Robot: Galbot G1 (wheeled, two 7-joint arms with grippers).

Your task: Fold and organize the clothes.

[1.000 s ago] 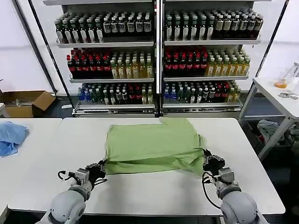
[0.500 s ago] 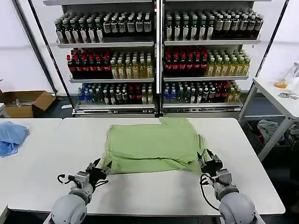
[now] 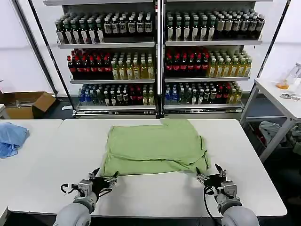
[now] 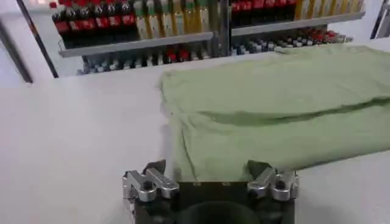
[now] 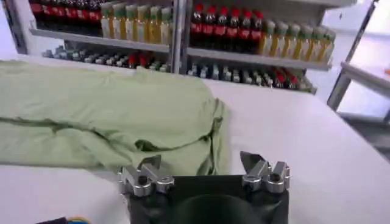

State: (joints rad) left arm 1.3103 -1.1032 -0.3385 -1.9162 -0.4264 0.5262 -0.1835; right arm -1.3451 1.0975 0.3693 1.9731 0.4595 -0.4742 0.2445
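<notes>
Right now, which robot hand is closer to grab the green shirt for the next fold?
Neither clearly. The left gripper sits open beside the polo shirt's near left corner; the right gripper sits open by its near right corner. Both look about equally close, so each suits its own side.

1. Left gripper point(image 4: 210, 176) at 6 o'clock, fingers point(image 4: 145, 182) spread wide, nothing between them.
2. Green shirt point(image 4: 286, 106) folded flat on white table point(image 4: 67, 140), filling 1 to 4 o'clock.
3. Shirt's near edge lies just beyond the fingertips; cannot tell if it touches them.
4. Shirt's near layer shows soft wrinkles and a fold line running across.
5. Shelf of bottles point(image 4: 152, 15) at 12 o'clock, behind the table.
</notes>
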